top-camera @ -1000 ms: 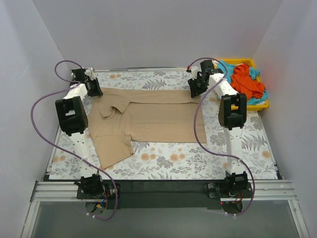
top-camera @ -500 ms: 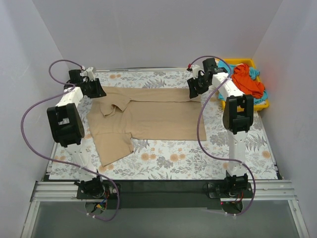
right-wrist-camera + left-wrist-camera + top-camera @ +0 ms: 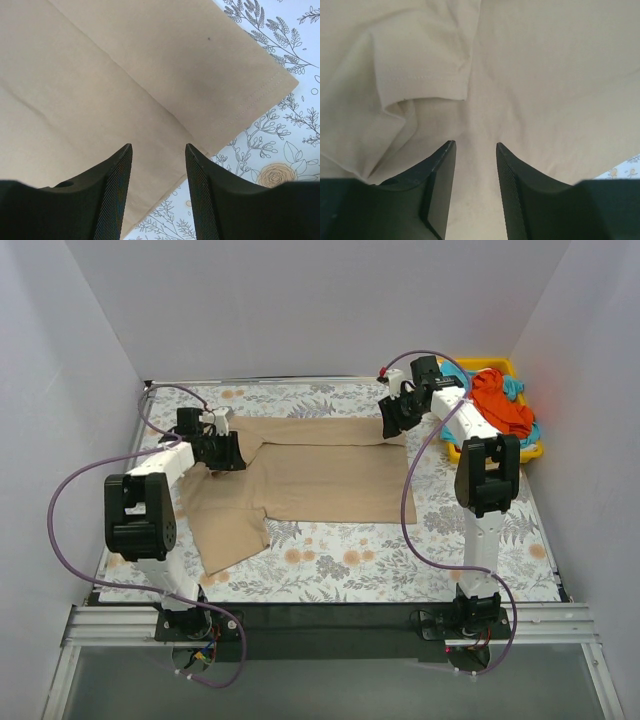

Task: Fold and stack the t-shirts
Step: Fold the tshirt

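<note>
The tan-beige t-shirt (image 3: 320, 470) lies spread across the floral table, its far edge folded over. My left gripper (image 3: 232, 452) is open above the shirt's left part, near the folded-in sleeve (image 3: 420, 65); only fabric shows between its fingers (image 3: 442, 175). My right gripper (image 3: 392, 420) is open over the shirt's far right corner (image 3: 260, 85), where a folded hem edge (image 3: 165, 165) lies between its fingers. The orange-red t-shirt (image 3: 498, 405) lies bunched on the turquoise-blue t-shirt (image 3: 517, 388) in the tray.
A yellow tray (image 3: 527, 452) stands at the far right corner of the table (image 3: 400, 560). White walls enclose the table on three sides. A sleeve (image 3: 232, 535) of the tan shirt sticks out toward the near left.
My left gripper has moved right and nearer, from the shirt's far left corner onto its left part. My right gripper has barely moved. The shirt's left part still lies rumpled.
</note>
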{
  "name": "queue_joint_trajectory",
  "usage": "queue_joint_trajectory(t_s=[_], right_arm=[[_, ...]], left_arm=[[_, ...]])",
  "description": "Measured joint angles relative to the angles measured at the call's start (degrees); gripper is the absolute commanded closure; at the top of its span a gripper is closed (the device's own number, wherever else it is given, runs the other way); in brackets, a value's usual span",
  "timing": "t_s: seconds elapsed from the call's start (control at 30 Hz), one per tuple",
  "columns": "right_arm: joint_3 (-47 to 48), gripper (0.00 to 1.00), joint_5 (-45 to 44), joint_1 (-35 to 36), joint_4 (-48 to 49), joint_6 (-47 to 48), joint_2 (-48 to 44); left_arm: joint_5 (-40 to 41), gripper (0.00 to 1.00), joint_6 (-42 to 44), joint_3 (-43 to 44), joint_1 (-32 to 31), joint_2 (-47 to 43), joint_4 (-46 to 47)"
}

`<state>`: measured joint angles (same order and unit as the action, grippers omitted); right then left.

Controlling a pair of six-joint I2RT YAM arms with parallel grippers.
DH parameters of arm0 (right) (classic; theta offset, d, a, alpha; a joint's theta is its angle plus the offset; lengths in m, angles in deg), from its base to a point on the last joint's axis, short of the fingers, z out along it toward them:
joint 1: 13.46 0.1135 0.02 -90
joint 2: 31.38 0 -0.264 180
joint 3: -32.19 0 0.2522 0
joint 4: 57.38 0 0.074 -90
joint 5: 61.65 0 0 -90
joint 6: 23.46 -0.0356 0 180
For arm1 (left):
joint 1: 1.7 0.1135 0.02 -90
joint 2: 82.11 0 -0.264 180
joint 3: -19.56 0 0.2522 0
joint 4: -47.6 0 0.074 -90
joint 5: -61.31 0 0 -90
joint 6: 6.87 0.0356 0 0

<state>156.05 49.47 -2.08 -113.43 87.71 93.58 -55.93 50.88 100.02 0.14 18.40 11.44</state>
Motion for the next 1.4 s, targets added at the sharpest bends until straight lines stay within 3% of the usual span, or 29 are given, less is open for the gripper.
queue_joint_trajectory(t_s=[0.5,0.77,0.87,1.03,1.4], right_arm=[[-1.2,0.55,-0.2,0.0,0.0,0.5,0.0],[-1.2,0.55,-0.4,-0.4,0.0,1.3,0.0],[-1.3,0.55,-0.4,-0.5,0.0,1.3,0.0],[-1.2,0.56,-0.4,-0.5,0.0,1.3,0.0],[-1.2,0.56,-0.4,-0.5,0.0,1.5,0.0]], left_arm=[[4.3,0.59,-5.1,-0.1,-3.6,7.1,6.1],[4.4,0.62,-6.5,0.6,-3.9,8.6,8.7],[4.4,0.67,-6.7,0.9,-4.1,8.6,9.2],[4.3,0.99,-7.2,2.3,-4.5,9.0,9.5],[-1.1,1.0,-7.2,5.1,-5.5,9.7,7.5]])
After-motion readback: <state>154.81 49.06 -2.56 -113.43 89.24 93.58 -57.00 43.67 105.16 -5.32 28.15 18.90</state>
